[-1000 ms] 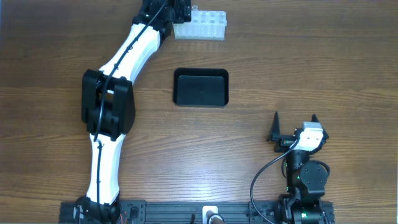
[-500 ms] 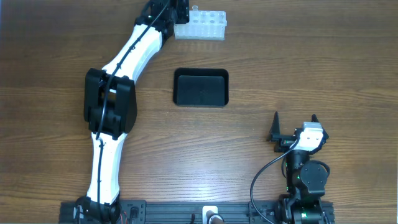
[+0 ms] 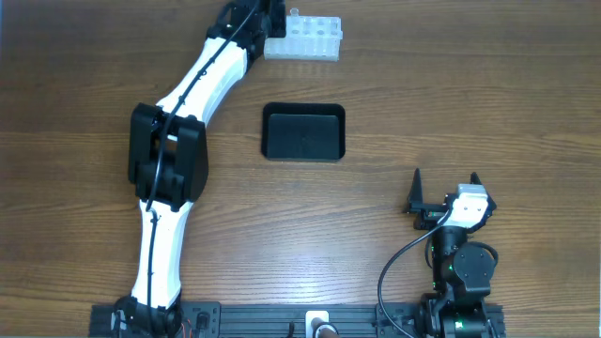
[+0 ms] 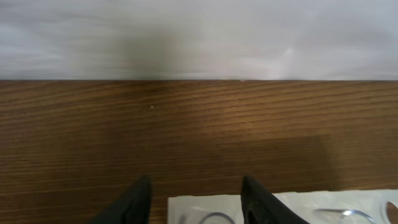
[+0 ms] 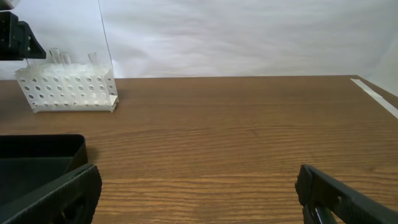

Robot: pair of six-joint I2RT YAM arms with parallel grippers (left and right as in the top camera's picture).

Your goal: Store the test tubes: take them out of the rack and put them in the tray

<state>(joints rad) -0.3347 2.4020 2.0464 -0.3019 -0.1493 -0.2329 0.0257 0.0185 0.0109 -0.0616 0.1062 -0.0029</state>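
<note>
Left gripper (image 4: 197,186) seemingly above rack (image 3: 305,38) end, fingers apart; tray (image 3: 303,132) mid-table.

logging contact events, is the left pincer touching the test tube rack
Cannot tell. In the left wrist view the open left pincer hangs at the rack, but neither contact nor a gap shows plainly.

Bright, even light overall; a faint shadow, seemingly cast from above, dims the table (image 4: 273,155).
</note>
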